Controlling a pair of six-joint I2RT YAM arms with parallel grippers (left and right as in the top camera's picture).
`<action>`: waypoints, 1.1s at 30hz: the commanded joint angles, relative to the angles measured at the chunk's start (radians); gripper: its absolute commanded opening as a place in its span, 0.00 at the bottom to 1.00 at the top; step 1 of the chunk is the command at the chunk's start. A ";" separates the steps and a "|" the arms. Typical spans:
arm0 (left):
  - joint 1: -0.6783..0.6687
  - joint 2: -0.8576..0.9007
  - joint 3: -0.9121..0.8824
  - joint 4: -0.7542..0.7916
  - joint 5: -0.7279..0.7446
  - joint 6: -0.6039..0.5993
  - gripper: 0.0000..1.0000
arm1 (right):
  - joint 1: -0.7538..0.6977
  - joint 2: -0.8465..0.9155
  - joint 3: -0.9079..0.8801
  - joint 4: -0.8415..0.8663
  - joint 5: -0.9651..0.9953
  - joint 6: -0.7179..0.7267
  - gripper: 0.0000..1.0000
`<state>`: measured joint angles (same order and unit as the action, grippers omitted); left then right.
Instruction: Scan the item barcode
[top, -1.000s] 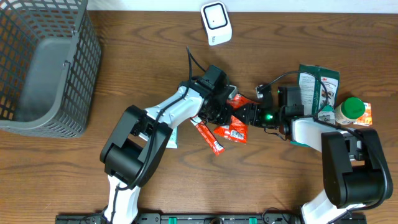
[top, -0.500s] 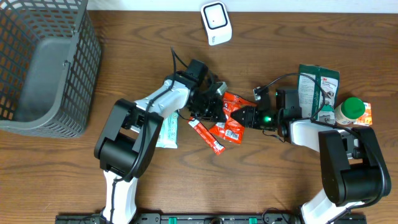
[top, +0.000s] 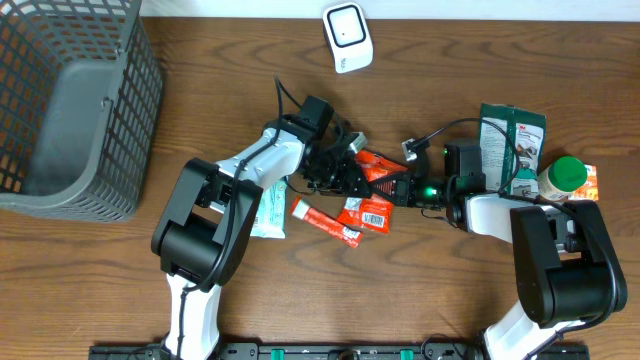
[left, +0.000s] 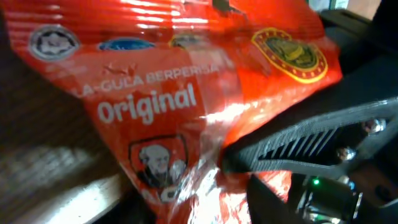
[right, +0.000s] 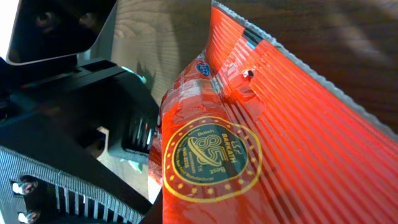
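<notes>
My right pincer (top: 397, 186) just clamped the red packet (top: 377, 165); left pincer (top: 340, 172), can't tell. Handover likely done, scanner (top: 347, 37) next.

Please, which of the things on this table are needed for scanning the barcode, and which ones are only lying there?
For the job:
red packet, pinched by the right tool
white scanner

Just lying about:
grey basket
green bag
green-capped bottle
red stick pack
pale packet
</notes>
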<state>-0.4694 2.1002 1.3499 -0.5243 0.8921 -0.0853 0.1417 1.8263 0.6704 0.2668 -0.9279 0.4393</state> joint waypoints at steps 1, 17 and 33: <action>0.000 -0.006 0.013 -0.013 -0.069 0.005 0.60 | -0.007 0.008 -0.005 0.003 -0.067 -0.026 0.01; 0.065 -0.491 0.030 -0.132 -0.706 -0.065 0.70 | -0.029 -0.161 0.037 -0.281 0.224 -0.135 0.01; 0.260 -0.531 -0.006 -0.373 -0.938 -0.179 0.84 | 0.048 -0.382 0.040 -0.488 0.676 -0.187 0.01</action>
<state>-0.2180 1.5578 1.3617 -0.8867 -0.0139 -0.2516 0.1669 1.4551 0.6926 -0.2203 -0.3218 0.2764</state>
